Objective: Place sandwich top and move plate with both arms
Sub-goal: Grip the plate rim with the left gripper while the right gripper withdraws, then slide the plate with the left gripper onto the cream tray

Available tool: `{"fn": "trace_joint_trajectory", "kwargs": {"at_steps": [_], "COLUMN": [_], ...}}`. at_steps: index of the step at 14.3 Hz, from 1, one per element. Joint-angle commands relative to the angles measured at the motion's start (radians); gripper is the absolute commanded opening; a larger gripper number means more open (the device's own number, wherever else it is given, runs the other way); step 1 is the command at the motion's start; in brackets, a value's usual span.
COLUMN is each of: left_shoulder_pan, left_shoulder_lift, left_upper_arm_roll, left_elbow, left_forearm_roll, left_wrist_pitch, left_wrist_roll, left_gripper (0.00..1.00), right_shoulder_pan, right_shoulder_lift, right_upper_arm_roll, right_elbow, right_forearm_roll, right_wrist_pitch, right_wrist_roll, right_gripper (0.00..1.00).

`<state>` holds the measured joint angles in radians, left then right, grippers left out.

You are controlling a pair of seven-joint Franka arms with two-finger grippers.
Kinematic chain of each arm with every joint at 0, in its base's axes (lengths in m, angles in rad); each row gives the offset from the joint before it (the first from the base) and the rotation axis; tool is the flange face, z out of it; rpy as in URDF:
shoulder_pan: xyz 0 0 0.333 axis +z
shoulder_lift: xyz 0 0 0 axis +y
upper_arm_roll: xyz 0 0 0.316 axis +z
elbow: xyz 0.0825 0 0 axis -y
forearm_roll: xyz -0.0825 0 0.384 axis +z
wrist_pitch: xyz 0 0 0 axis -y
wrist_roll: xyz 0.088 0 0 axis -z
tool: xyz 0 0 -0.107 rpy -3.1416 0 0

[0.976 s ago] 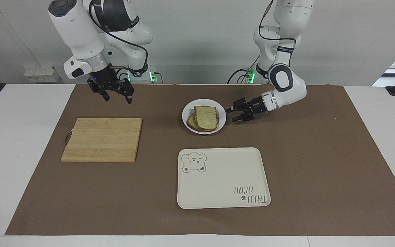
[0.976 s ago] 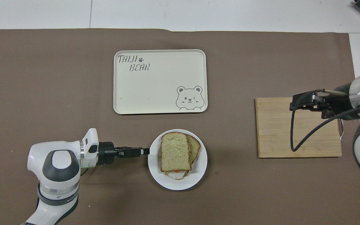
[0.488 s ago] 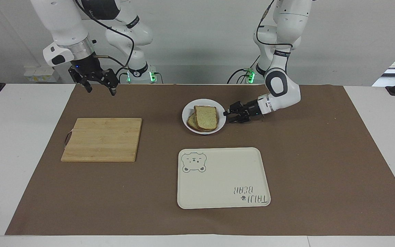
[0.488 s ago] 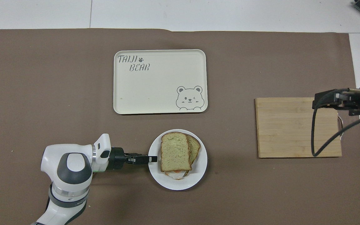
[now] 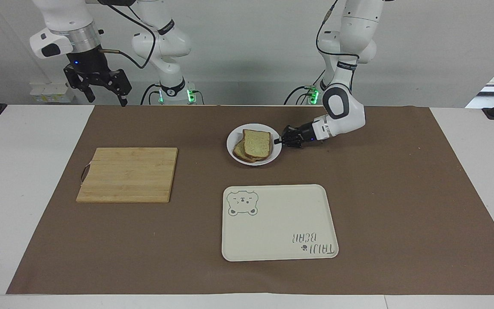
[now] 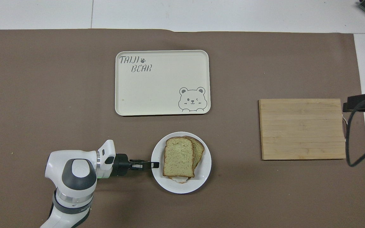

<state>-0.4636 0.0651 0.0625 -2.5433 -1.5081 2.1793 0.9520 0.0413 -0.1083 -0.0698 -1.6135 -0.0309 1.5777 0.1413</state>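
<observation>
The white plate [image 5: 235, 133] sits on the brown mat, nearer to the robots than the tray. It also shows in the overhead view [image 6: 176, 188]. The sandwich top [image 5: 257, 143] lies on a second slice on the plate, skewed a little, with egg white showing under it in the overhead view [image 6: 178, 157]. My left gripper [image 5: 278, 140] lies low and level at the plate's rim on the left arm's side, its fingers closed on that rim [image 6: 155, 164]. My right gripper [image 5: 106, 99] hangs open and empty, high by the cutting board's handle end.
A wooden cutting board [image 5: 127, 174] lies toward the right arm's end of the mat [image 6: 301, 128]. A cream tray [image 5: 279, 223] with a bear drawing lies farther from the robots than the plate [image 6: 162, 82].
My left gripper moved in to the plate's rim and closed on it; the plate shifted slightly. My right gripper rose and moved sideways, away from the plate.
</observation>
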Motion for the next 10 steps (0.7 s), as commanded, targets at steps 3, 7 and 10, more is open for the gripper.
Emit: {"fn": "trace_joint_trajectory", "kwargs": {"at_steps": [3,7,10], "left_shoulder_pan": [0.054,0.115,0.161], "left_shoulder_lift": [-0.027,-0.011,0.077], "left_upper_arm_roll": [0.017,0.019,0.019], "left_elbow": [0.015,0.106,0.265], "left_forearm_roll": [-0.020,-0.014,0.064], "left_wrist_pitch": [-0.047,-0.094,-0.133], "left_wrist_roll": [-0.016,-0.041,-0.126], "left_gripper": [0.00,0.00,0.00], "right_shoulder_pan": [-0.014,-0.023,-0.021], "right_shoulder_lift": [-0.025,-0.033,-0.034], "right_upper_arm_roll": [-0.002,-0.002,-0.002], "right_elbow": [-0.038,-0.065,-0.069], "right_forearm_roll": [-0.014,-0.006,-0.009], "right_wrist_pitch": [-0.013,-0.011,-0.010], "right_wrist_roll": [-0.028,-0.028,-0.055], "right_gripper": [1.00,1.00,1.00]}}
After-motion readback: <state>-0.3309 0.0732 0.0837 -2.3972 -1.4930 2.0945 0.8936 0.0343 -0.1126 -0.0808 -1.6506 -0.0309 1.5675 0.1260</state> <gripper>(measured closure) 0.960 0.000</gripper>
